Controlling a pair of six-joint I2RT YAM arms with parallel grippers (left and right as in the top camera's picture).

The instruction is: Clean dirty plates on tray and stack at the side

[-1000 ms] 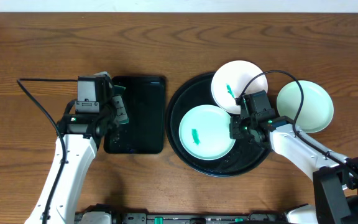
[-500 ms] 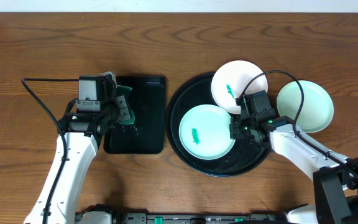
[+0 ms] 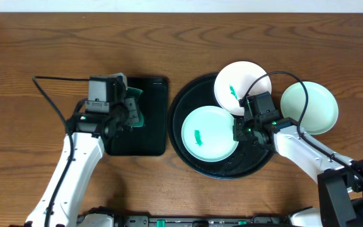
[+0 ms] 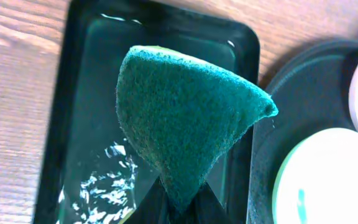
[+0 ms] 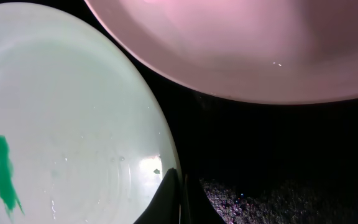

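Observation:
The round black tray [image 3: 188,154] holds a mint-green plate [image 3: 208,133] with a green smear. A white plate [image 3: 237,83] with a green smear rests on the tray's back right rim. A second mint-green plate [image 3: 312,107] lies on the table to the right and shows no smear. My right gripper [image 3: 239,131] is shut on the right rim of the smeared mint plate [image 5: 67,118]; its fingertips [image 5: 178,186] pinch the edge. My left gripper [image 3: 131,112] is shut on a dark green sponge [image 4: 185,124] above the rectangular tray [image 4: 86,112].
The small rectangular black tray [image 3: 145,135] holds water and sits left of the round tray. The round tray's edge [image 4: 303,81] and the smeared plate [image 4: 322,180] show at the right of the left wrist view. Bare wooden table lies around.
My left gripper has moved right with the sponge, from the rectangular tray's left side toward its middle. The right arm and the plates have not moved.

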